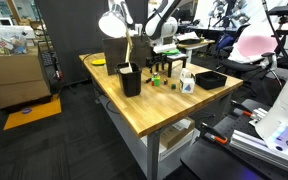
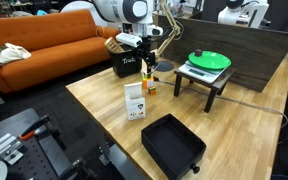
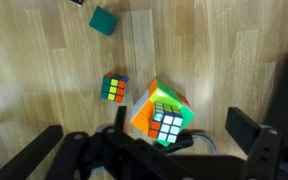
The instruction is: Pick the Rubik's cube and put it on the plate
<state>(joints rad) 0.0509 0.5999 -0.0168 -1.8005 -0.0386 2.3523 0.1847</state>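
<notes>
In the wrist view a large Rubik's cube (image 3: pixel 162 112) rests tilted on the wooden table, showing orange, green and white faces. My gripper (image 3: pixel 184 123) hangs over it, open, with the cube between the two black fingers (image 3: pixel 246 126) and closer to the left one; I cannot tell whether that finger touches it. A smaller Rubik's cube (image 3: pixel 114 88) lies just to the left, outside the jaws. The bright green plate (image 2: pixel 209 60) sits on a low black stand, to the right of the gripper (image 2: pixel 144 55) in an exterior view.
A teal block (image 3: pixel 103 20) lies farther out on the table. A white carton (image 2: pixel 135 100), a black box (image 2: pixel 127 66) and a black rectangular tray (image 2: pixel 172 143) stand around the work spot. An orange sofa (image 2: pixel 44 45) is behind the table.
</notes>
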